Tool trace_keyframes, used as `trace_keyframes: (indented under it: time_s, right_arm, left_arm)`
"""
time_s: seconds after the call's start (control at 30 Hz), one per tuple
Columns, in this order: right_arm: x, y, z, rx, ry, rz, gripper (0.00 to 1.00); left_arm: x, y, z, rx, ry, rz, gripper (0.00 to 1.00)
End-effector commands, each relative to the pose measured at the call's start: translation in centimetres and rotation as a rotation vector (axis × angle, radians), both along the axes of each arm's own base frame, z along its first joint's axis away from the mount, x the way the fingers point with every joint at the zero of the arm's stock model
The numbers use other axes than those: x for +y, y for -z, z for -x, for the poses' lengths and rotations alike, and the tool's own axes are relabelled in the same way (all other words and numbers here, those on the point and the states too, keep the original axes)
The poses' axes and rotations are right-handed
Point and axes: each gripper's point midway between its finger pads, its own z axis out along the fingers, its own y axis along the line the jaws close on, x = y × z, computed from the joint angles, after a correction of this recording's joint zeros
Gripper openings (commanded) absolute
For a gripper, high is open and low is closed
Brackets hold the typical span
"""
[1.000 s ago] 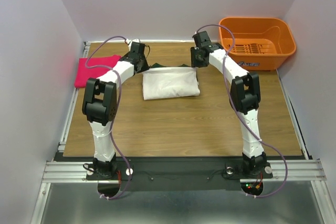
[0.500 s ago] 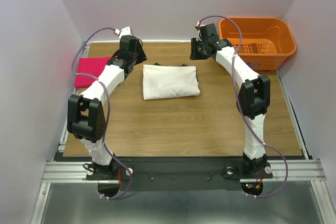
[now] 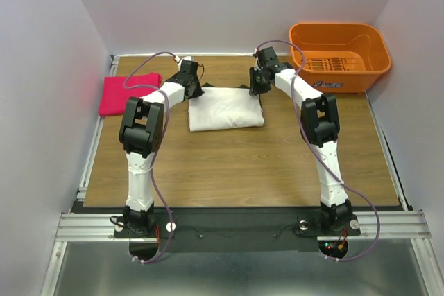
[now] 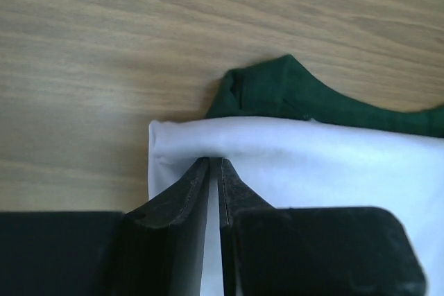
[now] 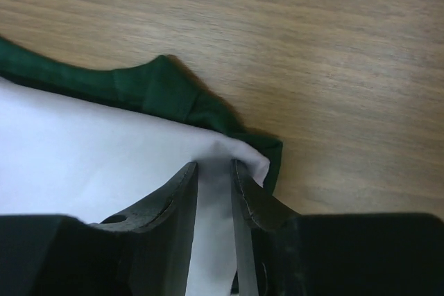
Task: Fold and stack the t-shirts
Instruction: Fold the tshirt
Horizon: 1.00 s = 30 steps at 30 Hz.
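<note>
**Grippers sitting on the far corners of the white t-shirt [image 3: 225, 110]**

We are seeing the left gripper [image 4: 215, 166] pressing down at the far left corner of the folded shirt. Its jaws are nearly together and are pressing on the white cloth with the fingertips. The right gripper [image 5: 214, 168] is sitting at the far right corner with a wider gap between its jaws. White cloth is filling that gap, but we are not able to tell whether it is clamped. A dark green sleeve [image 5: 166, 88] is poking out from under the white layer just beyond the right gripper, and the same green cloth is showing beyond the left one. The shirt is lying folded into a neat rectangle, plain side up, at the far middle of the wooden table [image 3: 243, 164]. The pink-red t-shirt [image 3: 128, 93] is lying folded at the far left edge, well apart from the white one. An orange basket [image 3: 340, 25] is standing at the far right corner.
</note>
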Motion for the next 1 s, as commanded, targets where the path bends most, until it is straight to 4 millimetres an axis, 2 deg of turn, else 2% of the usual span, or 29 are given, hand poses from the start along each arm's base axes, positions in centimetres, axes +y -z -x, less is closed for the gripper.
trace_keyframes:
  time_s: [0.0,0.03,0.1,0.17,0.2,0.27,0.3,0.33,0.37,0.4,0.43,0.47,0.5,0.53,0.57,0.6,0.63,0.7,0.73,0.8,0.83,0.87,0.9,0.97]
  right_arm:
    - [-1.8,-2.0,-3.0,-0.086,0.033,-0.020,0.32]
    - [-2.6,-1.2,-3.2,-0.073,0.044,-0.018,0.32]
    - [-3.2,-0.9,-3.4,-0.067,0.055,-0.018,0.32]
    - [-3.5,-2.4,-3.5,-0.094,0.062,-0.015,0.33]
    - [-3.4,-3.2,-3.4,-0.103,0.056,-0.023,0.33]
    - [-2.8,-5.1,-3.0,-0.114,0.047,-0.068,0.35]
    - [-2.5,-7.5,-2.6,-0.143,0.040,-0.097,0.36]
    - [-1.8,-8.8,-2.0,-0.141,0.027,-0.147,0.37]
    - [-1.5,-9.3,-1.3,-0.128,0.022,-0.174,0.38]
    - [-1.2,-11.6,-0.5,-0.149,0.014,-0.215,0.38]
    - [-0.1,-12.7,0.4,-0.137,-0.014,-0.285,0.38]
    - [0.4,-13.4,1.0,-0.130,-0.025,-0.323,0.38]
    - [0.6,-14.1,2.6,-0.114,-0.037,-0.360,0.38]
    - [1.3,-15.1,3.0,-0.125,-0.049,-0.416,0.38]
    - [2.0,-15.6,4.2,-0.108,-0.083,-0.464,0.39]
    - [2.2,-15.7,4.9,-0.103,-0.090,-0.489,0.40]
    - [2.6,-15.9,6.5,-0.086,-0.111,-0.534,0.43]
    - [2.8,-15.3,7.8,-0.065,-0.126,-0.559,0.45]
    - [2.9,-14.2,9.0,-0.040,-0.136,-0.559,0.45]
    - [2.9,-13.0,10.3,-0.016,-0.159,-0.563,0.45]
    - [3.1,-11.7,11.1,0.003,-0.173,-0.565,0.45]
    - [3.2,-11.5,11.7,0.011,-0.197,-0.581,0.45]
    - [3.2,-11.0,12.0,0.020,-0.211,-0.588,0.45]
    - [3.3,-9.1,12.6,0.043,-0.226,-0.582,0.45]
  left_arm:
    - [0.8,-2.8,-3.5,-0.089,-0.042,0.021,0.22]
    - [1.1,-2.8,-3.9,-0.084,-0.047,0.029,0.22]
    - [0.8,-2.1,-4.0,-0.064,-0.031,0.052,0.22]
    - [0.6,-2.3,-3.8,-0.061,-0.025,0.064,0.24]
    - [0.3,-3.8,-3.6,-0.081,-0.011,0.085,0.25]
    - [0.2,-5.0,-2.9,-0.097,-0.008,0.106,0.32]
    - [0.1,-7.6,-2.6,-0.139,-0.004,0.127,0.36]
    - [0.3,-7.8,-1.8,-0.141,-0.009,0.134,0.42]
    - [0.0,-8.9,-1.3,-0.155,-0.002,0.158,0.46]
    - [-0.5,-11.9,-0.4,-0.204,0.021,0.190,0.49]
    - [-0.4,-11.9,0.6,-0.199,0.023,0.194,0.54]
    - [-0.5,-12.5,1.3,-0.206,0.025,0.200,0.56]
    - [-1.0,-14.6,2.3,-0.240,0.047,0.220,0.56]
    - [-1.1,-14.1,3.4,-0.222,0.056,0.221,0.56]
    - [-1.3,-14.4,4.1,-0.223,0.065,0.227,0.56]
    - [-1.5,-14.4,4.9,-0.219,0.075,0.232,0.56]
    - [-1.6,-14.1,6.2,-0.207,0.085,0.236,0.56]
    - [-1.4,-13.7,7.4,-0.195,0.087,0.238,0.53]
    - [-1.2,-12.0,8.2,-0.159,0.082,0.232,0.47]
    - [-0.9,-10.3,8.8,-0.123,0.075,0.219,0.38]
    - [-0.8,-8.9,9.3,-0.097,0.074,0.211,0.36]
    - [-0.7,-8.2,9.4,-0.082,0.076,0.205,0.34]
    - [-0.6,-6.6,9.5,-0.050,0.072,0.193,0.31]
    - [-0.3,-4.7,9.8,-0.009,0.064,0.169,0.28]
